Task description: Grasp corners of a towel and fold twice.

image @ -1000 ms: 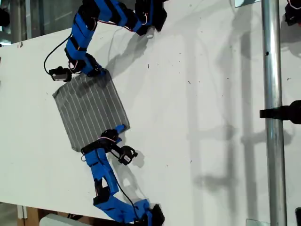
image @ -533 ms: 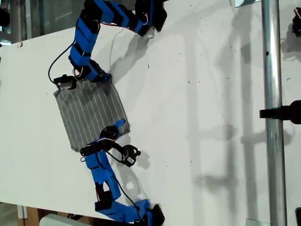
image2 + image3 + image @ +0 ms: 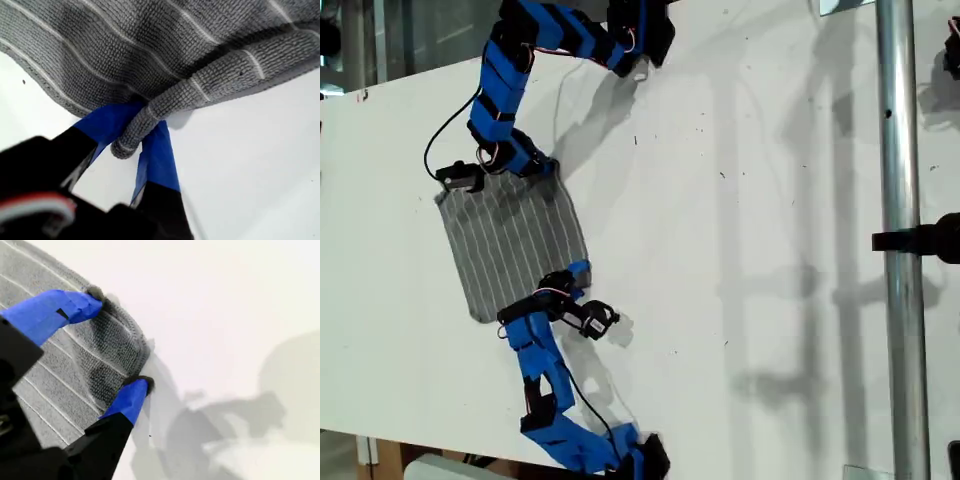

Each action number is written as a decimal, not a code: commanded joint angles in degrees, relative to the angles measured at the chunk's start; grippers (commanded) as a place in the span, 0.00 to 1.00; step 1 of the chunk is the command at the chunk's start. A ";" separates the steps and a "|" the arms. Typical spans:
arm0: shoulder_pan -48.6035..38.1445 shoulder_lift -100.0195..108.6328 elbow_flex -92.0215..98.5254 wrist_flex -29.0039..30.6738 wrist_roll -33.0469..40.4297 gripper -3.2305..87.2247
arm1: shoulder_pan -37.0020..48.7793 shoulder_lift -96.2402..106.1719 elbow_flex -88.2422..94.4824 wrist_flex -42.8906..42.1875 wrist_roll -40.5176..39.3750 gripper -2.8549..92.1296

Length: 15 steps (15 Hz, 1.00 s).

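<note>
My first gripper (image 3: 137,134) has its jaws clamped on a corner (image 3: 131,137) of the towel (image 3: 150,45). The cloth's hem is rolled into a thick cord that runs between the two blue fingers (image 3: 159,150), and its tip pokes out just past them. The rest of the cloth spreads away beyond the jaws, and the white desk (image 3: 260,165) is bare on either side.

My second gripper (image 3: 117,344) has its jaws wide apart. One blue tip touches the towel's (image 3: 60,370) hem on each side of a rounded corner, and a hump of grey cloth rises between them. Beyond the jaws there is only desk and soft shadows.

In the exterior view the towel (image 3: 510,235) lies mostly flat on the desk (image 3: 740,200). A blue arm meets each of the two corners on its edge toward the exterior view's right. I cannot tell from the wrist views which arm is which. A metal pole (image 3: 898,200) stands well apart from both.
</note>
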 commanded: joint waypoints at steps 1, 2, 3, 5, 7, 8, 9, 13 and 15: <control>-2.11 1.05 -2.29 0.44 0.70 0.34 | -1.49 1.41 -1.58 -0.26 0.53 0.03; -2.11 0.97 -2.29 0.97 0.97 0.23 | -1.41 1.58 -1.49 -0.18 0.53 0.03; -2.20 0.88 -2.02 2.37 -0.18 0.13 | -1.14 1.85 -1.49 -0.09 0.53 0.03; -1.05 0.79 -1.67 4.04 -0.44 0.01 | -1.23 2.64 -1.49 0.09 0.53 0.03; 1.67 1.58 -1.49 5.63 -2.02 0.00 | -1.32 3.43 -1.67 0.35 0.53 0.03; 2.99 2.99 -1.49 6.50 -3.52 0.01 | -1.32 3.69 -1.67 0.53 0.53 0.03; 3.60 4.83 -1.49 8.09 -5.45 0.04 | -1.05 3.69 -1.67 0.62 0.44 0.03; 3.69 17.75 -0.09 16.00 -7.73 0.34 | -0.09 3.69 -1.58 0.53 0.09 0.03; 2.20 21.62 -1.49 15.73 -4.22 0.36 | 0.09 3.34 -1.49 0.26 0.09 0.03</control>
